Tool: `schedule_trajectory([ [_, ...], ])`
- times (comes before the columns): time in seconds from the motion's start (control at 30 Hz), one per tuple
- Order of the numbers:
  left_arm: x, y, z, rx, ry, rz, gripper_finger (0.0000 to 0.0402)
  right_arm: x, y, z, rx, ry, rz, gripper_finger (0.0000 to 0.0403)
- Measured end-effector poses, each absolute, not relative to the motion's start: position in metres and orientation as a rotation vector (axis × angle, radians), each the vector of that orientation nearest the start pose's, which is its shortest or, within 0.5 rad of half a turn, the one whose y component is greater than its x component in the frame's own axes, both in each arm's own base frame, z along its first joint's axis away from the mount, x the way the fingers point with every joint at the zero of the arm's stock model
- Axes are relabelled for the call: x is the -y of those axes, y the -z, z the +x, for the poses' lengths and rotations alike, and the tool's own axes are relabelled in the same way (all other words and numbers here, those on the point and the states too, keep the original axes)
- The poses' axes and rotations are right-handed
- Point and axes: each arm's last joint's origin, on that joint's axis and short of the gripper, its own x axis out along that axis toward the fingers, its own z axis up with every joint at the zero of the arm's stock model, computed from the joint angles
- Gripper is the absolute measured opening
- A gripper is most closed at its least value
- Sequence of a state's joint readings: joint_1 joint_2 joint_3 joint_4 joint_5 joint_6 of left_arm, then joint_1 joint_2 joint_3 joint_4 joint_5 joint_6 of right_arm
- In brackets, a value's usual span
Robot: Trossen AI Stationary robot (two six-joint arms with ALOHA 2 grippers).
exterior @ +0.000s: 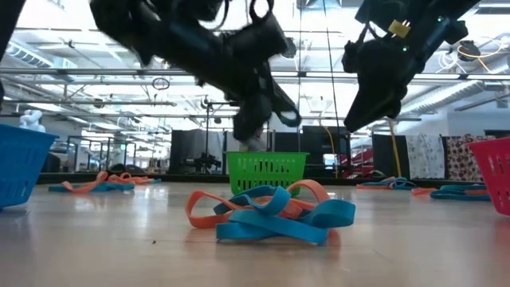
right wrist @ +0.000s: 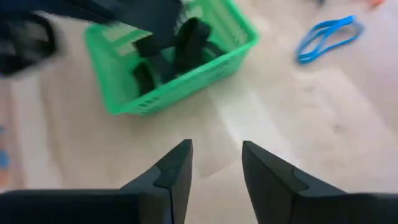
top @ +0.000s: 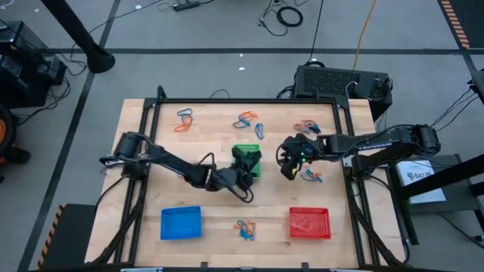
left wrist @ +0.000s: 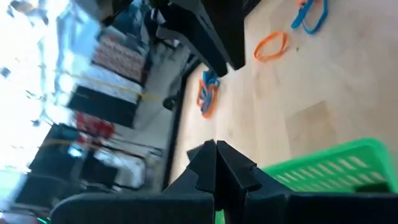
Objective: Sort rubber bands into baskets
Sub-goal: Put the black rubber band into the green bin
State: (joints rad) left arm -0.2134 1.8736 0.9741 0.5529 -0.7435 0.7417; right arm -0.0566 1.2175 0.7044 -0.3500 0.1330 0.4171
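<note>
While sorting is judged well short of finished, the state is logged as follows.

Green basket: the small green plastic mesh basket (top: 247, 160) is placed mid-counter; the left tool's dark fingers are seen over it from the right wrist view.

Red basket: the red mesh basket (top: 309, 224) is set at the near right; faint orange loops may lie in it, but this cannot be confirmed.

Blue basket: the blue mesh basket (top: 181, 223) is set at the near left; it looks empty.

Left to sort: orange and blue rubber bands (top: 311, 175) are scattered in heaps on the wooden counter (top: 144, 196) at far left (top: 184, 121), far centre (top: 248, 122), far right (top: 306, 125), by the right tool and near centre (top: 245, 230).

Left tool: the left tool (left wrist: 216, 163) is pressed shut with nothing visibly gripped, held above the green basket.

Right tool: the right tool (right wrist: 216, 163) is parted and empty, held over bare counter near the green basket.
</note>
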Motion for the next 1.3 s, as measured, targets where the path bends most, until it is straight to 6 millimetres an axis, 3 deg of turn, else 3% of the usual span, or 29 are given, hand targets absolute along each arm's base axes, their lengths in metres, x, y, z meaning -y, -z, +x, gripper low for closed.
schedule_trajectory([
  [0.17,0.051,-0.197,0.363,-0.504,-0.224,0.601,0.0002,0.037,-0.210,0.231,-0.818,0.409,0.269,0.0136],
  [0.33,0.017,-0.192,0.360,-0.583,-0.060,0.314,0.0001,0.071,-0.207,0.217,-0.881,0.700,0.142,0.0130],
  [0.53,-0.005,-0.185,0.361,-0.604,-0.093,0.152,0.0001,0.117,-0.201,0.184,-1.018,0.961,0.200,0.0130],
  [0.7,-0.011,-0.184,0.360,-0.612,-0.140,0.042,0.0016,0.141,-0.191,0.166,-1.109,1.025,0.286,0.0129],
  [0.9,-0.015,-0.183,0.359,-0.634,-0.154,0.036,0.0022,0.153,-0.178,0.162,-1.176,0.976,0.363,0.0129],
  [1.3,-0.007,-0.182,0.359,-0.639,-0.134,0.056,0.0039,0.155,-0.157,0.163,-1.328,0.940,0.373,0.0130],
])
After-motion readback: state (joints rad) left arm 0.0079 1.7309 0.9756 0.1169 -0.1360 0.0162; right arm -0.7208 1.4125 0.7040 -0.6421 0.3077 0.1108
